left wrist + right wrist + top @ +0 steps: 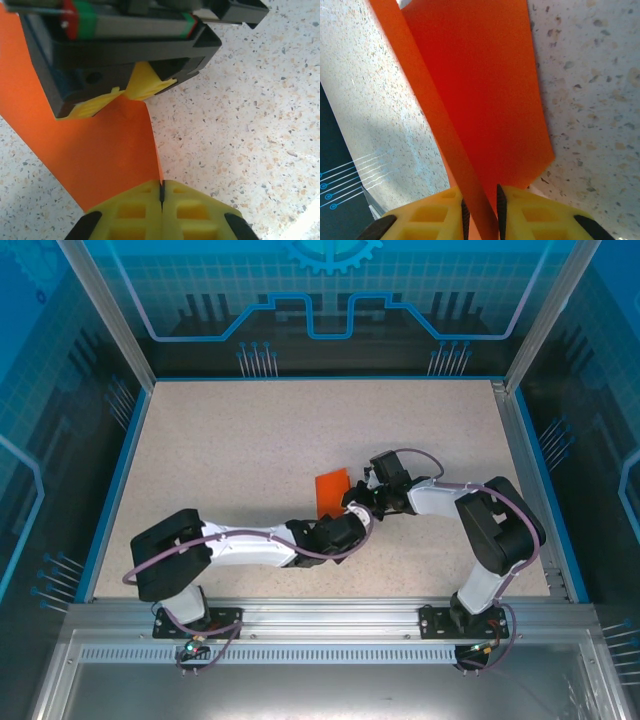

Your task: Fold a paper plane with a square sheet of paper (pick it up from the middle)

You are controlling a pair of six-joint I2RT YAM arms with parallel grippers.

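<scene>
Only the left jaw grips the square sheet of paper (331, 492).

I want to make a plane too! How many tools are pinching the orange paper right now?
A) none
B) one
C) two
B: the left tool is shut on one edge of the paper, and the right tool has another part loose between its yellow fingers.
</scene>
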